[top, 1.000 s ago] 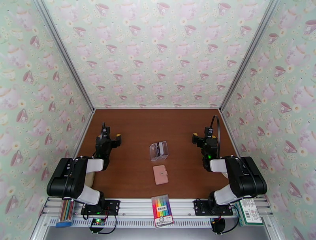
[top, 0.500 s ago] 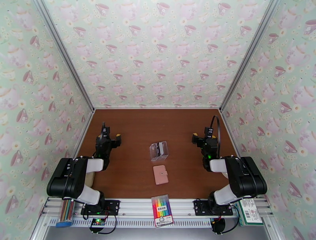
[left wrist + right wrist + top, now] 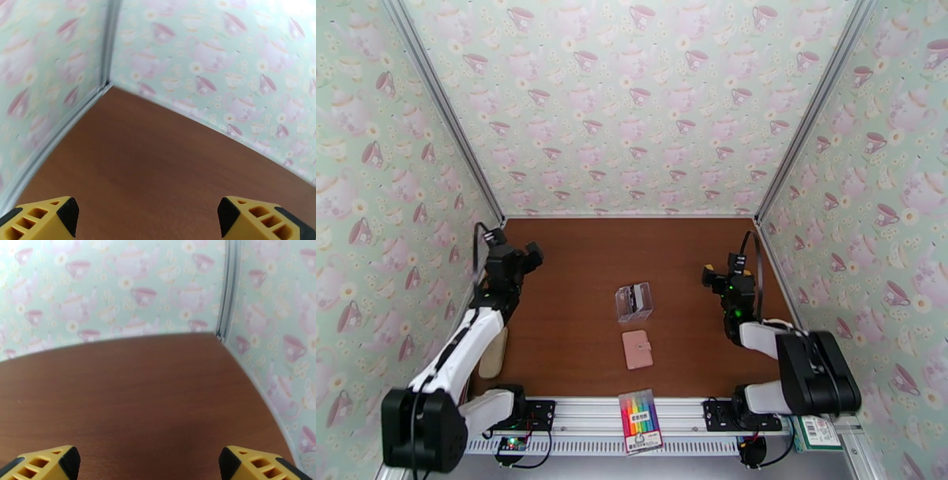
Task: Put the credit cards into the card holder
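Observation:
The card holder [image 3: 637, 350] is a closed pink wallet lying flat on the brown table [image 3: 577, 260], near the front middle. Just behind it stands a clear plastic box [image 3: 633, 301] with the dark credit cards [image 3: 633, 297] upright inside. My left gripper [image 3: 508, 259] is raised at the far left, well away from both, and its yellow fingertips [image 3: 43, 221] stand wide apart over bare wood in the left wrist view. My right gripper [image 3: 731, 280] hovers at the right side, open, its fingertips [image 3: 260, 463] spread with nothing between them.
Patterned walls close in the table on three sides, meeting at corner posts [image 3: 108, 43] [image 3: 229, 287]. A pack of coloured markers [image 3: 640, 421] lies on the front rail. A green box [image 3: 814, 422] sits at the front right, and a beige object [image 3: 494, 353] lies along the left edge.
My left arm has stretched out and lifted, carrying its gripper left and toward the back wall. The right arm has shifted only slightly. Wallet and box have not moved.

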You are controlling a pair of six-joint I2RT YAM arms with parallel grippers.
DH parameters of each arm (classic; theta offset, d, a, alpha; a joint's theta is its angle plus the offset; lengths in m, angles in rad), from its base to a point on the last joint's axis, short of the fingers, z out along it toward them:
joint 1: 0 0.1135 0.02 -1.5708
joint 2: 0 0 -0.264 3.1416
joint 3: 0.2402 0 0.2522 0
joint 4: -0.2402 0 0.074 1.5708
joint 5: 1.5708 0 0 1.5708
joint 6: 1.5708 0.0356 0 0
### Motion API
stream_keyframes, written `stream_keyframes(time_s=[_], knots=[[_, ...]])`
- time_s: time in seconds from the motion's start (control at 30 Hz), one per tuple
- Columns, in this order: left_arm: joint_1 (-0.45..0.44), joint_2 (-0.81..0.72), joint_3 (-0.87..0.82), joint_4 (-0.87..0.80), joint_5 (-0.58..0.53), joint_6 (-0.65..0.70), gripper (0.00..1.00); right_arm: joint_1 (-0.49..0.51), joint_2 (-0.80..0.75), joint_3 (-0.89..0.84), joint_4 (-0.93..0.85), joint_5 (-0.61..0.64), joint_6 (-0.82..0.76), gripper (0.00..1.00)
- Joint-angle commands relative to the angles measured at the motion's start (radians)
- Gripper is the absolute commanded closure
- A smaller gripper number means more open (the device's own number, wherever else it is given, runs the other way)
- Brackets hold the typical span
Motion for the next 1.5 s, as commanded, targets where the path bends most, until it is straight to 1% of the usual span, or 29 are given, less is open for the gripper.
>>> stream_keyframes(time_s=[0.0, 0.07, 0.13, 0.2, 0.23, 0.27, 0.33, 0.4, 0.43, 0.47, 0.53, 0.6, 0.63, 0.73, 0.8, 0.9, 0.97, 1.03, 1.13, 1.2, 1.27, 1.37, 1.47], knots=[[0.061, -0.118, -0.045, -0.128, 0.171, -0.177, 0.0, 0.007, -0.131, 0.067, -0.257, 0.05, 0.198, 0.0], [0.064, -0.163, -0.06, -0.124, 0.3, -0.203, 0.0, 0.007, -0.181, 0.085, -0.354, 0.045, 0.326, 0.0], [0.048, -0.181, -0.058, -0.154, 0.437, -0.216, 0.02, 0.004, -0.224, 0.124, -0.513, 0.049, 0.478, 0.0], [-0.001, -0.182, -0.045, -0.2, 0.513, -0.202, 0.04, 0.003, -0.265, 0.167, -0.653, -0.023, 0.501, 0.0], [-0.046, -0.182, -0.035, -0.238, 0.521, -0.192, 0.04, 0.003, -0.28, 0.187, -0.728, -0.054, 0.528, 0.0], [-0.097, -0.18, -0.027, -0.269, 0.503, -0.188, 0.05, 0.003, -0.291, 0.202, -0.785, -0.087, 0.547, 0.0], [-0.235, -0.176, -0.018, -0.327, 0.451, -0.187, 0.05, 0.003, -0.313, 0.237, -0.912, -0.172, 0.56, 0.01], [-0.354, -0.163, -0.029, -0.339, 0.436, -0.202, 0.05, 0.004, -0.334, 0.246, -0.994, -0.259, 0.566, 0.08], [-0.393, -0.149, -0.039, -0.338, 0.457, -0.22, 0.05, 0.003, -0.348, 0.244, -1.022, -0.309, 0.567, 0.1], [-0.412, -0.13, -0.047, -0.335, 0.494, -0.239, 0.05, 0.004, -0.359, 0.242, -1.049, -0.357, 0.563, 0.11], [-0.434, -0.081, -0.055, -0.33, 0.577, -0.268, 0.12, 0.006, -0.385, 0.232, -1.094, -0.458, 0.561, 0.17], [-0.471, -0.058, -0.073, -0.312, 0.614, -0.28, 0.18, 0.016, -0.406, 0.211, -1.101, -0.526, 0.584, 0.26], [-0.5, -0.048, -0.084, -0.3, 0.63, -0.279, 0.19, 0.032, -0.427, 0.201, -1.104, -0.536, 0.604, 0.28], [-0.579, -0.021, -0.117, -0.284, 0.633, -0.28, 0.19, 0.108, -0.408, 0.211, -1.14, -0.543, 0.609, 0.28], [-0.615, -0.001, -0.148, -0.252, 0.636, -0.291, 0.19, 0.177, -0.351, 0.227, -1.141, -0.54, 0.603, 0.27], [-0.633, 0.024, -0.195, -0.178, 0.659, -0.321, 0.2, 0.28, -0.285, 0.251, -1.128, -0.505, 0.596, 0.27], [-0.636, 0.045, -0.202, -0.137, 0.68, -0.332, 0.23, 0.343, -0.228, 0.28, -1.121, -0.482, 0.595, 0.29], [-0.641, 0.071, -0.182, -0.134, 0.685, -0.327, 0.28, 0.404, -0.173, 0.316, -1.119, -0.459, 0.586, 0.3], [-0.662, 0.088, -0.162, -0.141, 0.68, -0.317, 0.29, 0.488, -0.103, 0.372, -1.133, -0.435, 0.564, 0.33], [-0.678, 0.095, -0.169, -0.13, 0.675, -0.325, 0.29, 0.532, -0.073, 0.395, -1.155, -0.406, 0.564, 0.33], [-0.704, 0.102, -0.189, -0.112, 0.666, -0.34, 0.29, 0.573, -0.051, 0.399, -1.162, -0.393, 0.58, 0.37], [-0.746, 0.121, -0.228, -0.066, 0.656, -0.376, 0.32, 0.637, -0.037, 0.388, -1.166, -0.372, 0.617, 0.4], [-0.787, 0.144, -0.244, -0.042, 0.643, -0.395, 0.37, 0.711, -0.022, 0.395, -1.177, -0.323, 0.669, 0.42]])
